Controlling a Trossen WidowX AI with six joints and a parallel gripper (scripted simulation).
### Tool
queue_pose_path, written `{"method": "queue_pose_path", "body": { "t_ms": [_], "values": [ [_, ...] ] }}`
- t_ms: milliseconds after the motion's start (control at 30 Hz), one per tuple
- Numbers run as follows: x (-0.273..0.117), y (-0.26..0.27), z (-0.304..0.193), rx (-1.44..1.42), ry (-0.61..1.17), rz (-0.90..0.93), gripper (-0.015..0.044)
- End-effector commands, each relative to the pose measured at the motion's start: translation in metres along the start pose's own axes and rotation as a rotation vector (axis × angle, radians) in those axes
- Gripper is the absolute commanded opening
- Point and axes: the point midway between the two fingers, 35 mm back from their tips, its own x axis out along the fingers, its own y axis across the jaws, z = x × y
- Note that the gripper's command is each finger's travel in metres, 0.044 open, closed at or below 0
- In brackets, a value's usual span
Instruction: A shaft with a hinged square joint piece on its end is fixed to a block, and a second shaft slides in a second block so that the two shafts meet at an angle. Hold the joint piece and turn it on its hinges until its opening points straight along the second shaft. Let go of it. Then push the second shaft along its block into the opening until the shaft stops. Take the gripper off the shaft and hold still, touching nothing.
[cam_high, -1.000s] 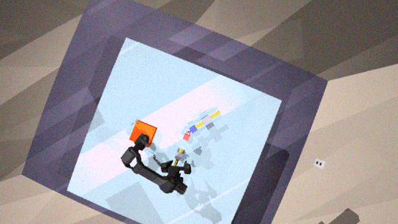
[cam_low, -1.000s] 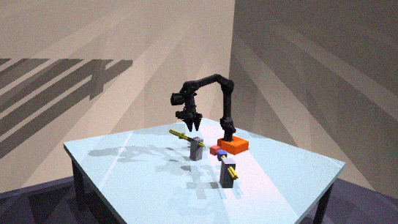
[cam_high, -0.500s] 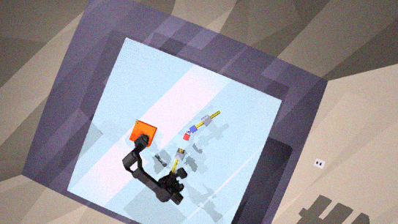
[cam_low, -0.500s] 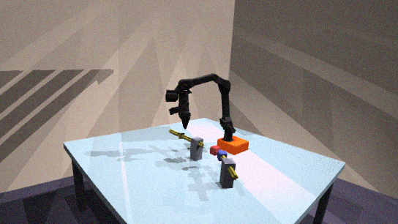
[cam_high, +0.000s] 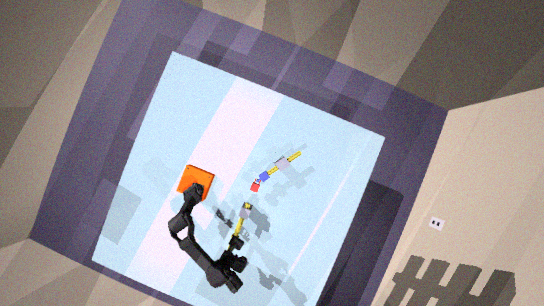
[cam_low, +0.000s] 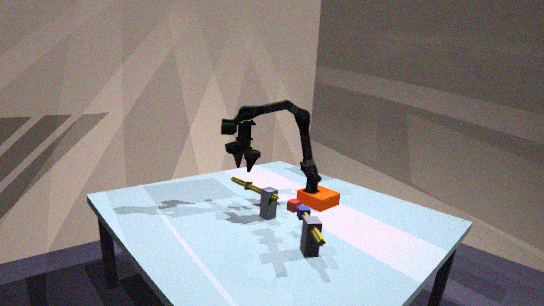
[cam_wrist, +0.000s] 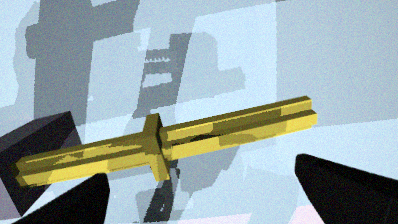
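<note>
Ext. view, L to R: claw (cam_high: 235, 250) (cam_low: 244, 169) (cam_wrist: 204, 173) hangs above the long yellow rod (cam_high: 238, 227) (cam_low: 255, 188) (cam_wrist: 240, 127), fingers apart w/ nothing btwn; then gray block (cam_high: 245, 213) (cam_low: 268, 204), red cube (cam_high: 255, 186) (cam_low: 294, 205), blue cube (cam_high: 264, 176) (cam_low: 303, 212), second gray block (cam_high: 282, 163) (cam_low: 311, 237). Wrist cam shows the rod's crosspiece (cam_wrist: 156, 147) close up, but no cubes; top view shows red cube apart from rod's end.

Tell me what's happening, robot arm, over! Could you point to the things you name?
Gripper (cam_high: 234, 246) (cam_low: 244, 170) (cam_wrist: 204, 173) open, above second shaft (cam_high: 238, 228) (cam_low: 241, 183) (cam_wrist: 240, 125). Red joint piece (cam_high: 255, 186) (cam_low: 293, 205) ungripped, second shaft not in it. Nothing seen between them. Over.
</note>
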Motion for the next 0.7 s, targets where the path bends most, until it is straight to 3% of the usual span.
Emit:
{"method": "queue_pose_path", "body": {
  "t_ms": [0, 267, 667],
  "values": [
    [-0.002, -0.018, -0.001, -0.109, 0.014, -0.038, 0.0440],
    [-0.002, -0.025, -0.002, -0.134, 0.018, -0.053, 0.0440],
    [0.017, -0.028, -0.002, 0.270, -0.032, -0.041, 0.0440]
  ]
}}
